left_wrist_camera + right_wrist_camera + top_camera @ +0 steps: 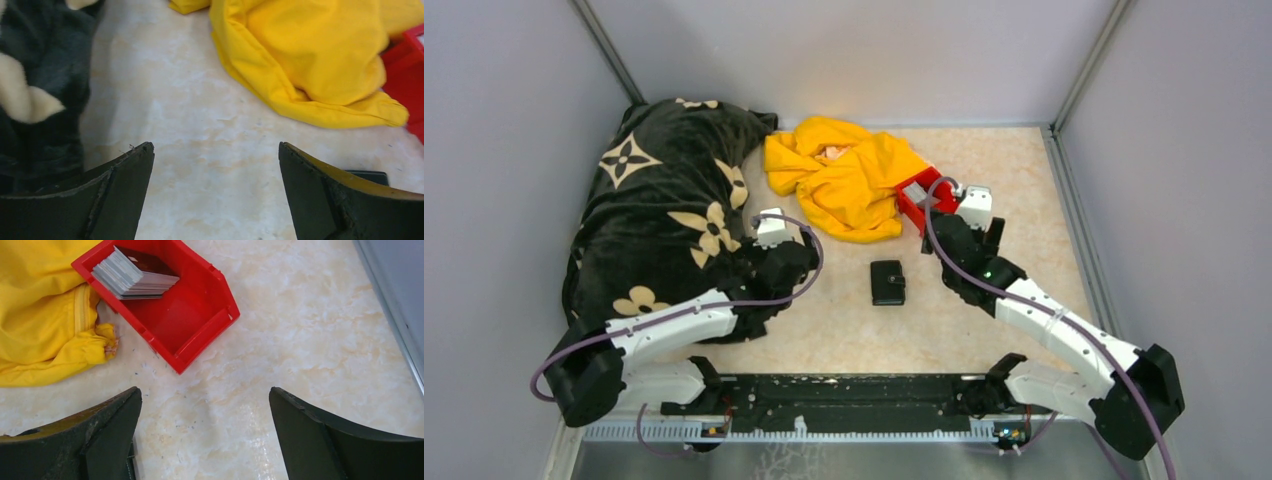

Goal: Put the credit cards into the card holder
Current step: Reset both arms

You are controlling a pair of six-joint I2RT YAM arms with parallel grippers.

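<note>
The credit cards (134, 276) are a small grey-silver stack leaning in the far corner of a red bin (187, 322); they also show in the top view (915, 189). The card holder (887, 282), a closed black wallet, lies on the table between the arms; a corner of it (372, 176) shows behind the left gripper's right finger. My right gripper (205, 395) is open and empty, hovering just in front of the bin's near corner. My left gripper (216, 147) is open and empty over bare table, to the left of the wallet.
A yellow garment (849, 175) lies against the bin's left side, also in the left wrist view (310, 60). A black blanket with cream flowers (664, 205) fills the left side. Grey walls enclose the table; a metal rail (395, 305) runs along the right edge.
</note>
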